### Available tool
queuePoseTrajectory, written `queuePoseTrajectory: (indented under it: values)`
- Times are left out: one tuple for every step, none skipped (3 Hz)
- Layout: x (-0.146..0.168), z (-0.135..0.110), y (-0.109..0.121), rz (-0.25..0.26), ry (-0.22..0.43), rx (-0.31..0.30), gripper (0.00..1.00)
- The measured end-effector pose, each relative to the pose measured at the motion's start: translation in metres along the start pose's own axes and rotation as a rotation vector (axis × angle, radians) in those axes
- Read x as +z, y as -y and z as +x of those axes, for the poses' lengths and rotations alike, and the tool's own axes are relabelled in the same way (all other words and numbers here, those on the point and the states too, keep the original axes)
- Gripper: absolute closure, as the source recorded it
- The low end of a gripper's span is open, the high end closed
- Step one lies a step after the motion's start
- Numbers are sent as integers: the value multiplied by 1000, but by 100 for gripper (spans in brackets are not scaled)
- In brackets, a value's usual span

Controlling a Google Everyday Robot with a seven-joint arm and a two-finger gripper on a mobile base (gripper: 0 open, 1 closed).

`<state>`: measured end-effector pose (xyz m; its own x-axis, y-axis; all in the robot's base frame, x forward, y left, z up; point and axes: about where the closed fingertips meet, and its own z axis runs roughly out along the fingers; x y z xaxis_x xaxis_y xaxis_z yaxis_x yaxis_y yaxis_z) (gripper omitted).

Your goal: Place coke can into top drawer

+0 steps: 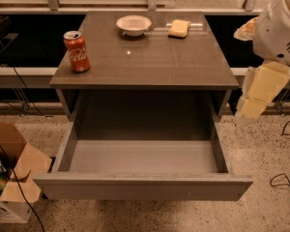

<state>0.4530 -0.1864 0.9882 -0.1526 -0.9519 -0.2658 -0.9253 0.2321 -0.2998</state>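
Coke can (77, 51) upright on the cabinet top (154, 62), near-left corner, close to the left edge, well apart from everything else up there. Not in the drawer yet.

Gripper (255, 98): hanging off the right side of the cabinet, just beside the top's right edge, above the floor. Touching nothing, holding nothing. Fully open. White arm housing (280, 30) sits above it at the right edge of view.

Near to far:
- Top drawer (145, 187) pulled all the way out toward me, plain flat grey front. Inside, only the lighter grey floor shows.
- Cardboard box (9, 141) on the floor left of the drawer, flaps open, some green and dark packaging in it; can't read what. A black cable (19, 197) runs over it.
- Floor (261, 153) is speckled stone. Another black cable (282, 179) loops at the right.
- Cabinet top is dark grey and glossy, with a light glint near the middle.
- Bowl (134, 25), white, at the back centre, upright. Contents: can't tell.
- Sponge (179, 28), yellow, just right of the bowl, not touching it.
- Behind the cabinet: dark recesses left and right, then a pale window frame (101, 5) across the back.
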Motion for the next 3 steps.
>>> queuePoseTrajectory:
  values:
    - [21,-29,9,-29,72,-33,0]
    - [44,-59,20,-61,147,-61,0]
    - [70,-93,39,-88,221,-83,0]
